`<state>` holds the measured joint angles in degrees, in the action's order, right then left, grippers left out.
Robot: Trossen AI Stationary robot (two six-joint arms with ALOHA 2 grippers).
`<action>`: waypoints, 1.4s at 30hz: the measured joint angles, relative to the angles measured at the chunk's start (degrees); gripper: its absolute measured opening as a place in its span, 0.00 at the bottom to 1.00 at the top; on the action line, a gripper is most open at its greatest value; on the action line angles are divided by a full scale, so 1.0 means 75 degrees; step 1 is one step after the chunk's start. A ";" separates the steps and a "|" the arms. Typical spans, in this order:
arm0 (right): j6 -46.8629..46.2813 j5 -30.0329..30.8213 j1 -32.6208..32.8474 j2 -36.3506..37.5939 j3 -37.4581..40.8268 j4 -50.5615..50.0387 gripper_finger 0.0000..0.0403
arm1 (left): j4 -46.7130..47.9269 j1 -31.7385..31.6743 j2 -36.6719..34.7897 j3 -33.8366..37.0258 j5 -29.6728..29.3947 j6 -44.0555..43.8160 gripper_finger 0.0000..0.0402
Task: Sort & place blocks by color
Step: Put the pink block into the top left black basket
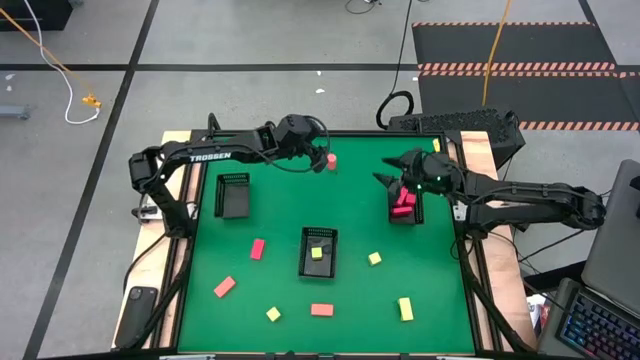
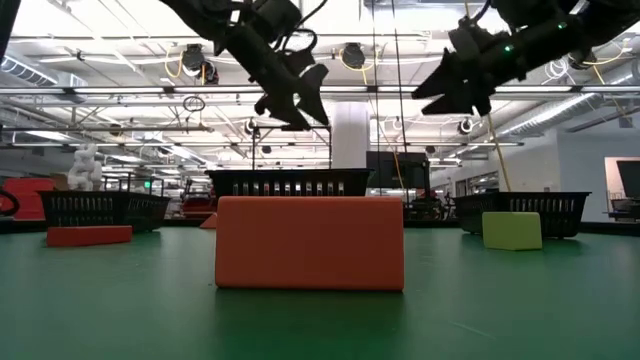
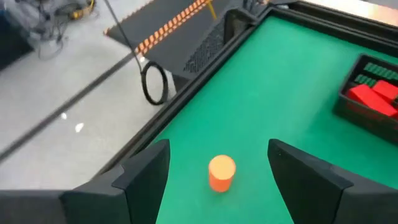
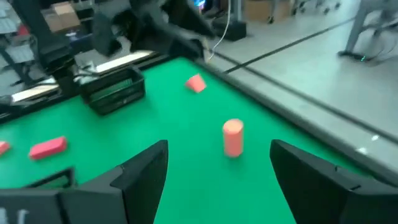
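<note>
Presently left hand (image 1: 318,158) fingers apart, poised by upright salmon cylinder (image 1: 331,160) at far counter (image 1: 350,200) edge (likely next pick). Right hand (image 1: 385,178) also spread, empty, above right tray (image 1: 392,210) holding pink-red blocks (image 1: 404,198). Remaining blocks scattered near front.

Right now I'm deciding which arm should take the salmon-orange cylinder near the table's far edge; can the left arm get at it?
Probably yes. The left claw is open and hangs right by the cylinder, which stands upright on bare green table with nothing close around it.
</note>
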<state>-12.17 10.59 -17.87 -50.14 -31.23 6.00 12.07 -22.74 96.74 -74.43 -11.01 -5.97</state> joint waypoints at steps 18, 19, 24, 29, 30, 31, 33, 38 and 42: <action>0.1450 0.0181 -0.0615 -0.0001 -0.0241 0.0872 0.68 | -0.1548 -0.0196 0.1890 -0.0433 0.0680 -0.1184 0.68; 0.1507 0.0181 -0.0615 -0.0001 -0.0241 0.0947 0.68 | -0.1450 -0.0196 0.2011 -0.0535 0.0671 -0.1228 0.68; 0.1717 0.0181 -0.0621 0.0002 -0.0243 0.1233 0.68 | -0.0803 -0.0170 0.2593 -0.1094 0.0592 -0.1238 0.68; 0.1784 0.0181 -0.0624 -0.0001 -0.0243 0.1308 0.68 | 0.0177 -0.0187 0.2909 -0.1522 0.0252 -0.1280 0.68; 0.1794 0.0181 -0.0624 -0.0001 -0.0243 0.1328 0.68 | 0.0355 -0.0185 0.2909 -0.1540 0.0154 -0.1277 0.68; 0.1797 0.0182 -0.0628 -0.0001 -0.0243 0.1343 0.68 | 0.0455 -0.0180 0.2909 -0.1574 0.0039 -0.1277 0.68; 0.1796 0.0181 -0.0642 -0.0001 -0.0243 0.1389 0.68 | 0.0562 -0.0176 0.2907 -0.1629 -0.0133 -0.1277 0.68; 0.1716 0.0181 -0.0668 -0.0001 -0.0243 0.1511 0.68 | 0.0828 -0.0183 0.2906 -0.1638 -0.0148 -0.1288 0.68; 0.1685 0.0178 -0.0667 -0.0001 -0.0243 0.1571 0.68 | 0.0966 -0.0155 0.2906 -0.1641 -0.0238 -0.1315 0.68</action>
<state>0.47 11.92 -22.87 -50.15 -33.06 17.78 19.31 -23.90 118.54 -86.74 -12.80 -15.84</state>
